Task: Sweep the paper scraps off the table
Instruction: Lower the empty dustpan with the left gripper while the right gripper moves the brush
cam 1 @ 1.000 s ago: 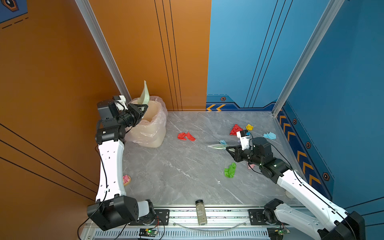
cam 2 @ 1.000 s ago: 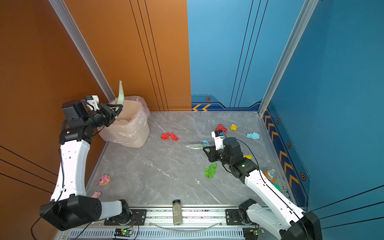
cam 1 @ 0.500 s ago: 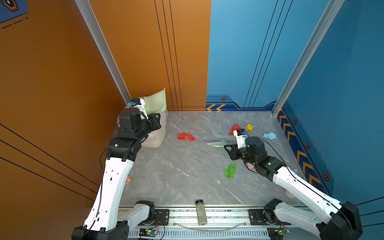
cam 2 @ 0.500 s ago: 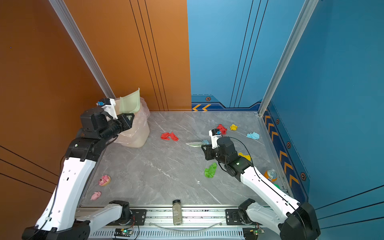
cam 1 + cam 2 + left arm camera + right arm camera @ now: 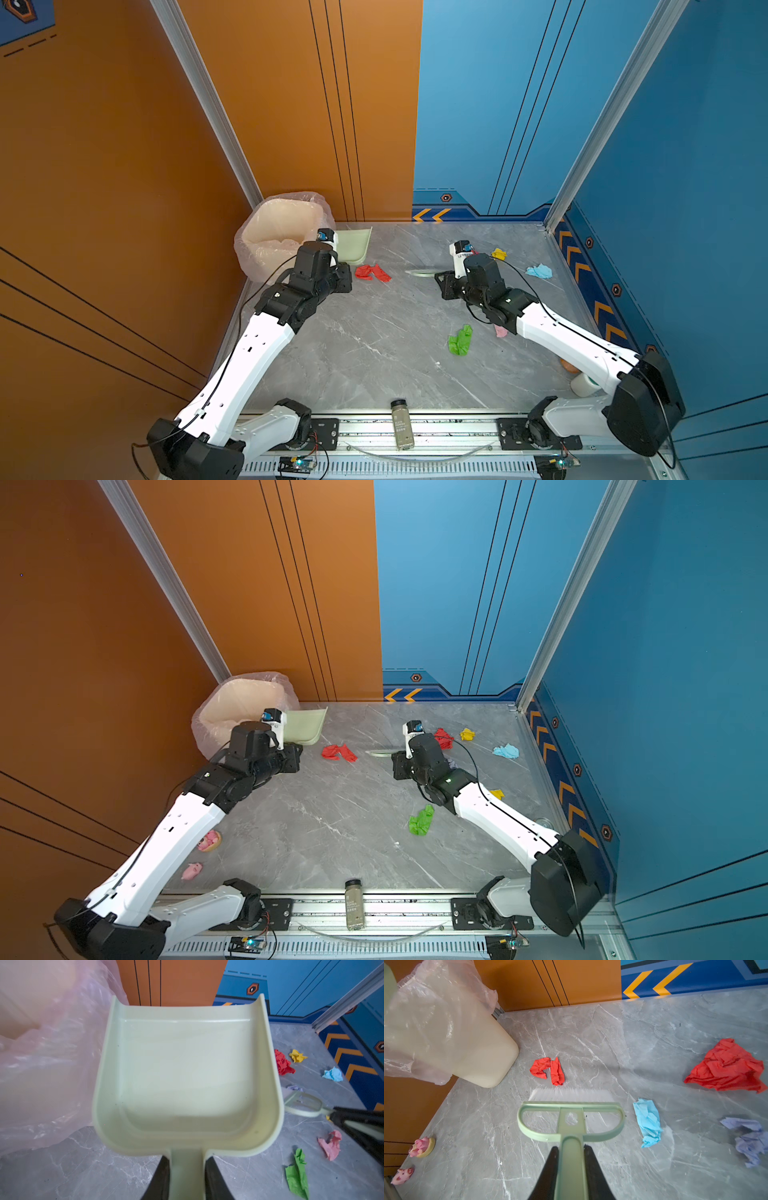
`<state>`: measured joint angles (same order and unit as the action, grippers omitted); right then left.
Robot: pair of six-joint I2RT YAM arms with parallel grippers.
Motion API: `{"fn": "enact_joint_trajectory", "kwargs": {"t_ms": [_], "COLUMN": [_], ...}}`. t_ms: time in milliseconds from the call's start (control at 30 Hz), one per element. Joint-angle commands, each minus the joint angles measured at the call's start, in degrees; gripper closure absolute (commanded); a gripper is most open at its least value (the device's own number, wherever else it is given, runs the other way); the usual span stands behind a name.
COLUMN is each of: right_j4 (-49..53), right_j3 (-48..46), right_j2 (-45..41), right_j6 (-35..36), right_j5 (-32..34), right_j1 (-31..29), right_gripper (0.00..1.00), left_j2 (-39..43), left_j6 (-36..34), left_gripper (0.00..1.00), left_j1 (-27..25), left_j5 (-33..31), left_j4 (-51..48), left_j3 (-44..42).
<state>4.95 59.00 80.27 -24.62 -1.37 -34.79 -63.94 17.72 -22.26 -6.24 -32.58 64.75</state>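
Left wrist view: left gripper clamped on the dustpan handle. Right wrist view: right gripper clamped on the brush handle, red paper scrap just beyond the bristles, on the table.

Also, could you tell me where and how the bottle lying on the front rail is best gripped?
Probably mid-body, from straight above: the bottle lies on its side on the rail, black cap toward the table, so jaws set across its round body should close squarely.

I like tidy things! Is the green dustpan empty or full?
Empty. In the left wrist view the dustpan is bare pale green inside, nothing lying in it.
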Motion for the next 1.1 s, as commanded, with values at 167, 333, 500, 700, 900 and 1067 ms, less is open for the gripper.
{"fn": "enact_joint_trajectory", "kwargs": {"t_ms": [167,333,500,700,900,1067], "right_j4": [-8.73,-10.58,-11.81,-6.72,-0.83,5.12], "right_j3": [11.62,21.42,30.08,39.90,46.32,47.59], "right_j2": [14.55,24.86,34.16,43.83,48.86,49.79], "right_j6": [6.81,10.45,13.74,15.15,15.22,14.95], "right_j5": [1.00,0.16,-3.03,-6.00,-6.84,-7.87], "right_j1": [-1.60,-2.19,-2.85,-3.74,-4.85,-4.94], "right_gripper": [1.00,1.00,1.00,1.00,1.00,1.00], "left_j2": [4.33,9.45,11.73,10.84,10.09,8.30], "left_j6": [1.82,3.00,3.94,6.62,8.56,8.06], "left_gripper": [1.00,1.00,1.00,1.00,1.00,1.00], "left_j1": [-3.99,-5.42,-6.40,-9.22,-11.65,-12.76], "left_j5": [-3.48,-3.38,-2.07,-4.10,-6.23,-6.50], "left_j4": [2.23,1.78,-0.75,-1.36,-1.08,-1.08], "left_j3": [-11.39,-18.00,-21.56,-24.88,-26.86,-27.28]}}
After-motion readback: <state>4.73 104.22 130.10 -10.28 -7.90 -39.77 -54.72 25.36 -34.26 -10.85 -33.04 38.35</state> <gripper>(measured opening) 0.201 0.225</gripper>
